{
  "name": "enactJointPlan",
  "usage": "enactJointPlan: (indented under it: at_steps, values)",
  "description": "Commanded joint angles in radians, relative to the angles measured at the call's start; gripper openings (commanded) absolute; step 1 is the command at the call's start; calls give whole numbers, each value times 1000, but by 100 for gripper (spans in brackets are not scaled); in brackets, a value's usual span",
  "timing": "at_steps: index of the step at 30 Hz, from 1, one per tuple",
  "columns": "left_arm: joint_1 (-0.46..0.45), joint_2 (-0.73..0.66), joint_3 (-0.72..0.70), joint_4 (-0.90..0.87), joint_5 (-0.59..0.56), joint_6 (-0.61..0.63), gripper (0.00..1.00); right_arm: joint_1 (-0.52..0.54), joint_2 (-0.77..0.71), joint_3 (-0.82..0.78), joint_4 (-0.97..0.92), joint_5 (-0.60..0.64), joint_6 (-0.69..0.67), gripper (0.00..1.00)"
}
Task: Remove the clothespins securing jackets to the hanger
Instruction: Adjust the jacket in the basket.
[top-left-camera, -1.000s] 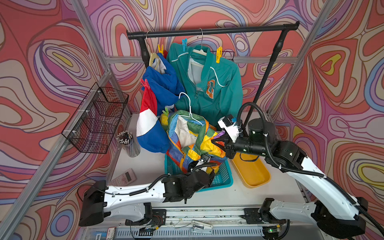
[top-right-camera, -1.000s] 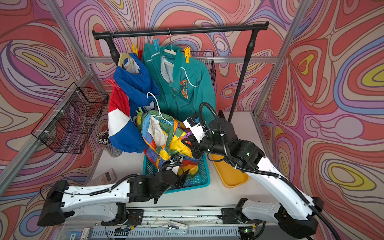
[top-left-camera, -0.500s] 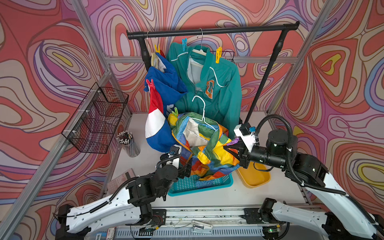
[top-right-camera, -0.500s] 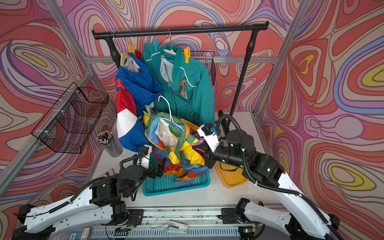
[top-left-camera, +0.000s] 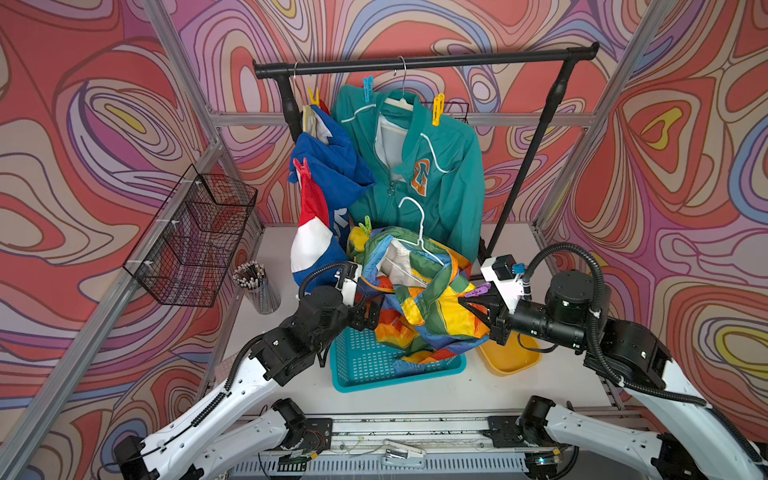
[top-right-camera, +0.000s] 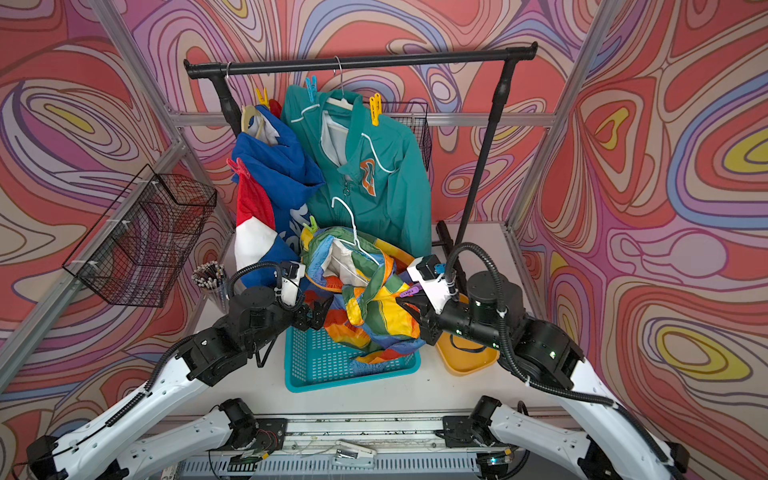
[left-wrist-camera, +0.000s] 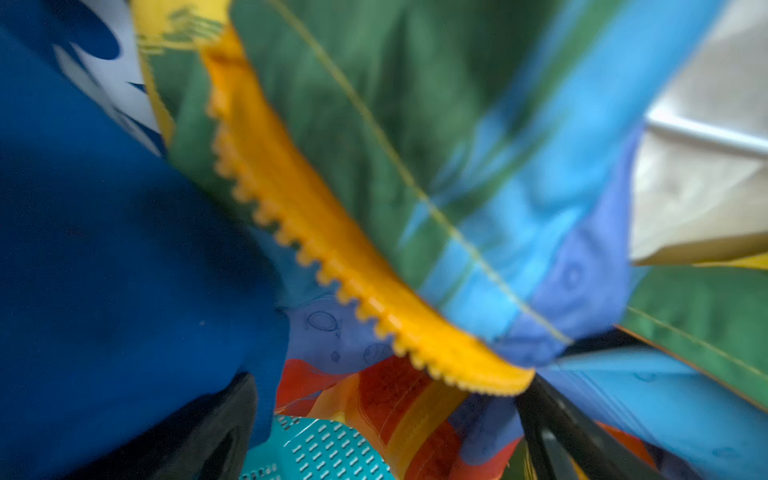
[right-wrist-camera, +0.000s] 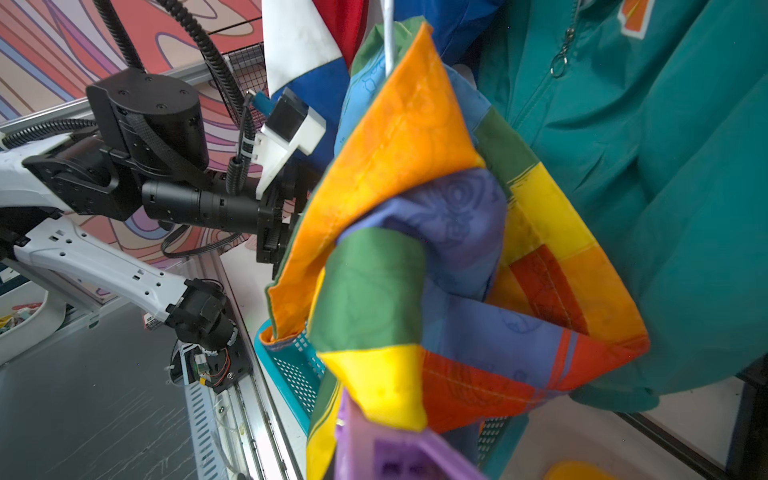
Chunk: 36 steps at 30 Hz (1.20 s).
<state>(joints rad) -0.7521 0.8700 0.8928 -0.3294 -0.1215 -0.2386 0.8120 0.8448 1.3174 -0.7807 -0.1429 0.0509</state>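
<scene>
The rainbow jacket (top-left-camera: 419, 299) hangs bunched on a white wire hanger (top-left-camera: 420, 226) over the teal basket (top-left-camera: 374, 365). My right gripper (top-left-camera: 465, 305) is shut on a purple clothespin (top-left-camera: 478, 289) at the jacket's right edge; in the right wrist view this clothespin (right-wrist-camera: 395, 449) meets a yellow patch. My left gripper (top-left-camera: 370, 313) stands open against the jacket's left side, with rainbow cloth (left-wrist-camera: 415, 399) between its fingers (left-wrist-camera: 199, 436). A green clothespin (top-left-camera: 365, 224) sits on the jacket's left shoulder. The teal jacket (top-left-camera: 440, 174) carries blue (top-left-camera: 368, 89) and yellow (top-left-camera: 437, 110) clothespins. The blue jacket (top-left-camera: 328, 166) carries yellow (top-left-camera: 313, 96) and red (top-left-camera: 301, 166) ones.
The black rail (top-left-camera: 457, 62) spans the back, and its right post (top-left-camera: 523, 166) slants down to the table. A black wire basket (top-left-camera: 195, 237) hangs on the left frame above a pencil cup (top-left-camera: 255, 286). A yellow tray (top-left-camera: 507, 357) lies under the right arm.
The left arm has risen from in front of the basket to the rainbow jacket's left side, and its gripper has opened wide. The right arm has drawn back rightward with the jacket.
</scene>
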Motion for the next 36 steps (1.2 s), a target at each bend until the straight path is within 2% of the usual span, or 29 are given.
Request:
enactJointPlan:
  at_steps: [1, 3, 6, 11, 14, 18, 21, 28, 33, 36]
  values:
    - [7, -2, 4, 20, 217, 16, 100, -5, 0, 35, 54, 83, 14, 0]
    - [7, -11, -31, 42, 295, -11, 98, -4, 31, 47, 70, 99, 33, 0]
    - [4, -42, -78, 47, 338, -30, 98, -5, 73, 63, 106, 112, 47, 0]
    - [3, -173, -112, -26, 177, 8, 100, -4, 108, 78, 136, 151, 32, 0]
    - [2, -200, -73, -85, 46, 44, 100, -5, 103, 75, 131, 142, 18, 0]
    - [5, -93, 30, -124, -48, 82, 100, -5, 56, 48, 111, 131, 11, 0]
    - [11, 4, 87, -90, -86, 103, 100, -4, 24, 39, 86, 125, 13, 0]
    - [59, 83, 149, 50, -46, 147, 100, -4, -66, 72, 12, 101, 14, 0]
    - [95, 172, 267, 39, 21, 186, 100, -5, -91, 60, -23, 74, 14, 0]
    - [160, 237, 320, 34, 88, 177, 100, -5, -115, 42, -14, 63, 14, 0]
